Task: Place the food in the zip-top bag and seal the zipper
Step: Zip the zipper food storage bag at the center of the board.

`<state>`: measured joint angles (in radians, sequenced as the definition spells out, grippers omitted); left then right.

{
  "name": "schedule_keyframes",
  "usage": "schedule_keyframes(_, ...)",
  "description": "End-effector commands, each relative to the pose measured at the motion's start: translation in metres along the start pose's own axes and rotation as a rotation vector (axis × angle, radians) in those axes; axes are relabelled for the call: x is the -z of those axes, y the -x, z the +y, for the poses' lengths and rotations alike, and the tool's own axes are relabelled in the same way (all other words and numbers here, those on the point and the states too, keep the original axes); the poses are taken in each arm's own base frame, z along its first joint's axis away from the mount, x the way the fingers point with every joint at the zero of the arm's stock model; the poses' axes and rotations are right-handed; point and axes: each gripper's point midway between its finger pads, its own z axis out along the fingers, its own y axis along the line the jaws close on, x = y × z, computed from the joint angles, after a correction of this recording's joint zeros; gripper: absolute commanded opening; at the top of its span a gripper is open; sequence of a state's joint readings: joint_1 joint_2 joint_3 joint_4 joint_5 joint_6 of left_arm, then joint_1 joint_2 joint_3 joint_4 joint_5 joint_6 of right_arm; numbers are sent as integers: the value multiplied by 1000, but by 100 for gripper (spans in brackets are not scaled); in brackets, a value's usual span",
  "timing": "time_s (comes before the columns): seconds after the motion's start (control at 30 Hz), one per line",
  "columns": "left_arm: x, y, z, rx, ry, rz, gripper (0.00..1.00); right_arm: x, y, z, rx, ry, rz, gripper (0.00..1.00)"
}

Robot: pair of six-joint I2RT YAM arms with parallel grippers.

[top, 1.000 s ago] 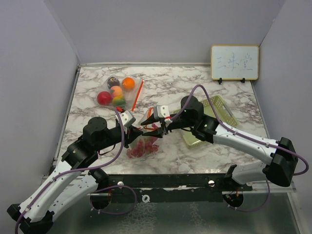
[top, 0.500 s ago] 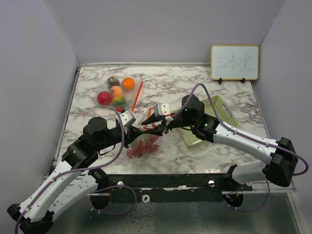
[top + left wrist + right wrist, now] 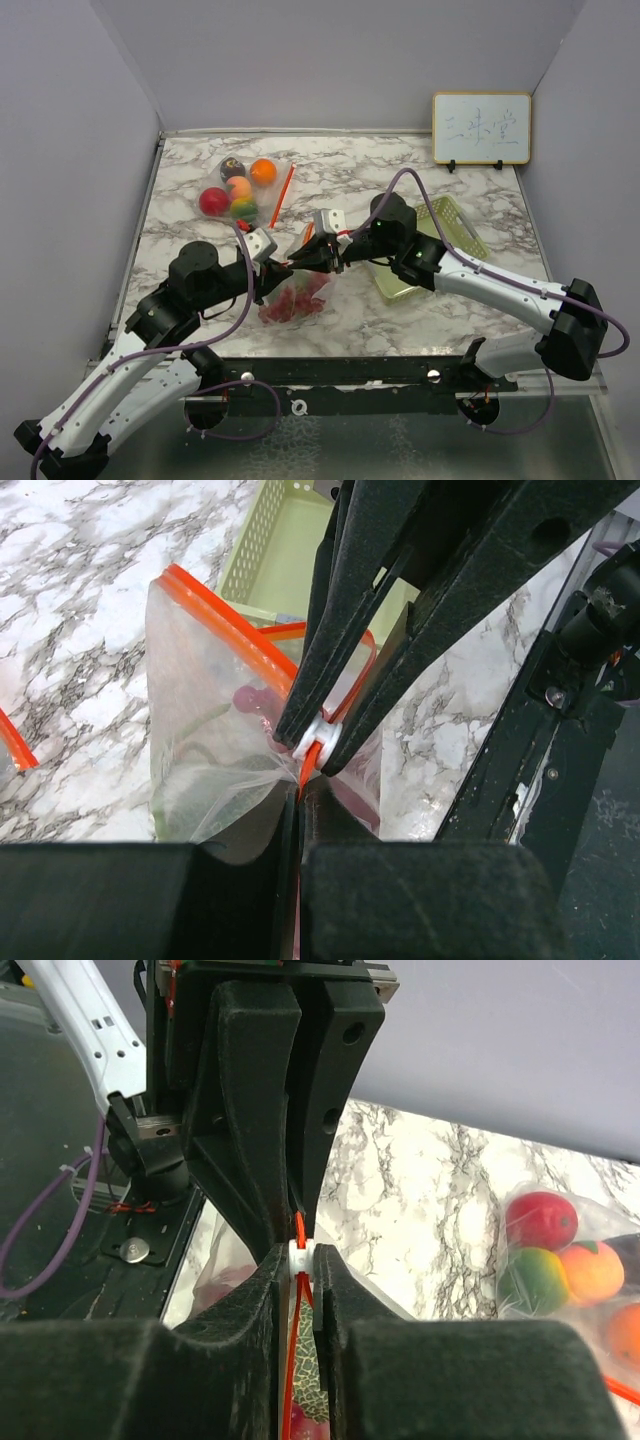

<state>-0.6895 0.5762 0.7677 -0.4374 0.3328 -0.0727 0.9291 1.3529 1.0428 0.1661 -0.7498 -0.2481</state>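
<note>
Clear zip-top bag (image 3: 292, 298) just left of the pale green mesh basket (image 3: 455, 225), mouth lifted, body resting on the white marble table (image 3: 400, 170). Holds a bunch of small red grapes (image 3: 285, 308). Green netted surface (image 3: 305, 1390) low in the bag, likely the melon. Orange zipper strip (image 3: 225, 620) along the mouth, white slider (image 3: 318, 748) at the end where both grippers meet.

Right gripper (image 3: 300, 1260) now pinched onto that white slider, jaws narrow with only the slider between them. A second ago stood noticeably wider and a little nearer the basket. Left gripper (image 3: 300, 825) unchanged: jaws fully closed on the bag's corner beside the slider, bracing it. Tips of the two grippers almost touching.

Means the grasp on the slider looks done and sealing is about to begin. Zipper not yet closed, strip bowed open on the basket side. Next move likely a pull of the slider along the strip, away from the left gripper's hold. Risk of slider slipping or bag twisting.

Second clear bag (image 3: 245, 188) well left of and behind the basket, lying flat, with red apple (image 3: 213, 201), orange (image 3: 263, 172), dark purple fruit (image 3: 232, 168) and yellow-peach fruit (image 3: 238, 187) inside; no gripper near. Small whiteboard (image 3: 481, 128) behind the basket, against the wall.
</note>
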Motion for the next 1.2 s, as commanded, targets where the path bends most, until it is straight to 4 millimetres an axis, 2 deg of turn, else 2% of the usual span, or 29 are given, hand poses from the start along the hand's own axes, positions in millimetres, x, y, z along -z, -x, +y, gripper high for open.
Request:
schedule_keyframes(0.0,3,14,-4,-32,-18,-61,0,3,15,-10,19,-40,-30,12)
schedule_keyframes(0.17,15,29,-1,-45,24,-120,0,15,0,-19,-6,-97,5,12)
schedule_keyframes(0.47,61,70,21,-49,237,-328,0,39,-41,-33,-86,-202,94,11)
schedule_keyframes(0.53,72,75,33,-32,317,-359,0,46,-47,-36,-94,-235,109,11)
schedule_keyframes(0.67,105,80,70,46,578,-427,0,62,-57,-35,-117,-286,127,10)
schedule_keyframes(0.83,134,83,91,93,742,-523,0,79,-60,-32,-124,-346,133,9)
schedule_keyframes(1.0,136,73,103,136,819,-513,0,91,-68,-34,-158,-418,162,8)
schedule_keyframes(1.1,125,67,105,167,808,-515,0,99,-75,-44,-194,-506,181,10)
schedule_keyframes(1.17,112,65,103,185,766,-530,0,104,-76,-52,-232,-569,177,30)
